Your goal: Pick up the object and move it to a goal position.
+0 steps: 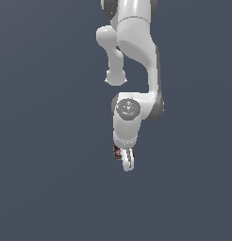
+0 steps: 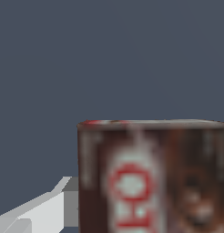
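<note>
The object, a small dark-brown box [image 1: 118, 152] with a red-and-white label, sits between the fingers of my gripper [image 1: 127, 162], mostly hidden behind the hand in the exterior view. In the wrist view the box [image 2: 150, 182] is very close and fills a large part of the picture. One white finger [image 2: 41, 214] rests against the box's side, and the other finger is out of frame. The gripper looks shut on the box. I cannot tell whether the box rests on the surface or is held above it.
The white arm [image 1: 136, 52] reaches down from the top of the exterior view. A plain dark grey-blue surface [image 1: 47, 141] surrounds it. No goal marker or other object shows.
</note>
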Controlling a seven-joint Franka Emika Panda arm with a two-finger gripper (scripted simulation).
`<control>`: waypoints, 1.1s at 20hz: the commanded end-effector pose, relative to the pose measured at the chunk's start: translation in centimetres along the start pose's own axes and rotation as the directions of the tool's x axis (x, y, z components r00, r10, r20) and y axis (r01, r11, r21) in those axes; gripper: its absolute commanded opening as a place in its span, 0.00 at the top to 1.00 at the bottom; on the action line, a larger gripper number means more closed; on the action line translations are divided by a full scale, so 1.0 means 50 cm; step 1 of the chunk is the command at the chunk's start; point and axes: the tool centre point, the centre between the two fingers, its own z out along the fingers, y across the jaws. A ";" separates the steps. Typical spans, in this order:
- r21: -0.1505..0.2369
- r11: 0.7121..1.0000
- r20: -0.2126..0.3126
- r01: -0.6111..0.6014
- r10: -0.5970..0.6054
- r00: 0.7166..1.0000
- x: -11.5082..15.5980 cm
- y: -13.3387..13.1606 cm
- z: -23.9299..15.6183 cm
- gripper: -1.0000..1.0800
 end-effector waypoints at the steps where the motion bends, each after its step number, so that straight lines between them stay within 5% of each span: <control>1: 0.000 1.000 -0.001 0.000 0.000 1.000 0.003 -0.017 -0.040 1.00; 12: 0.000 1.000 -0.001 0.000 0.000 1.000 0.017 -0.100 -0.217 1.00; 22: 0.000 1.000 0.001 0.001 -0.001 1.000 0.022 -0.139 -0.290 1.00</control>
